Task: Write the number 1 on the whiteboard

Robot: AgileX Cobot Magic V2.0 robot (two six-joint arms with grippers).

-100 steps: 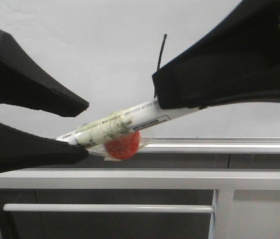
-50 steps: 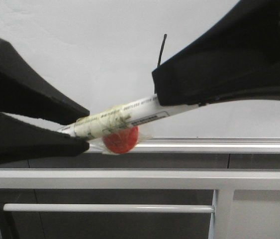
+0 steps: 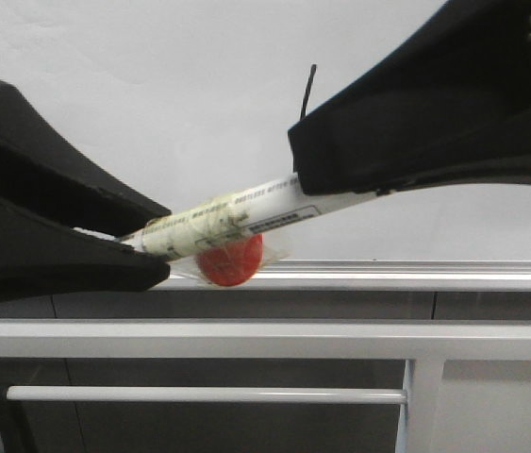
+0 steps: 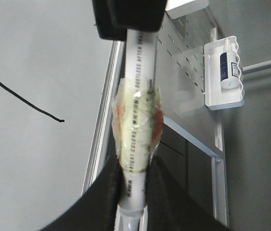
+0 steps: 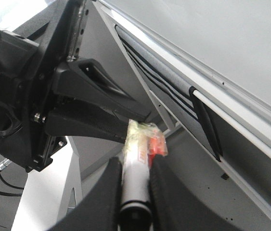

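Note:
The whiteboard (image 3: pixel 152 94) fills the upper front view. The number 1 (image 3: pixel 306 94) is a thin black leaning stroke, its lower part hidden behind my right gripper (image 3: pixel 322 179); it also shows in the left wrist view (image 4: pixel 19 98). A white marker pen (image 3: pixel 246 215), wrapped in yellowish tape with a red disc, lies slanted in front of the board. My right gripper (image 5: pixel 135 192) is shut on its upper end. My left gripper (image 4: pixel 134 192) is shut on its lower end, both fingers (image 3: pixel 105 269) touching the barrel (image 4: pixel 137 110).
The board's silver lower rail (image 3: pixel 416 274) runs just below the pen. White frame bars (image 3: pixel 246 338) cross lower down. A white wall tray with a bottle (image 4: pixel 224 72) hangs on a pegboard (image 4: pixel 183 62) beside the board.
My left gripper's fingers have closed from a wide gap onto the pen's lower end. The pen has tilted slightly. The right gripper has kept its hold and place.

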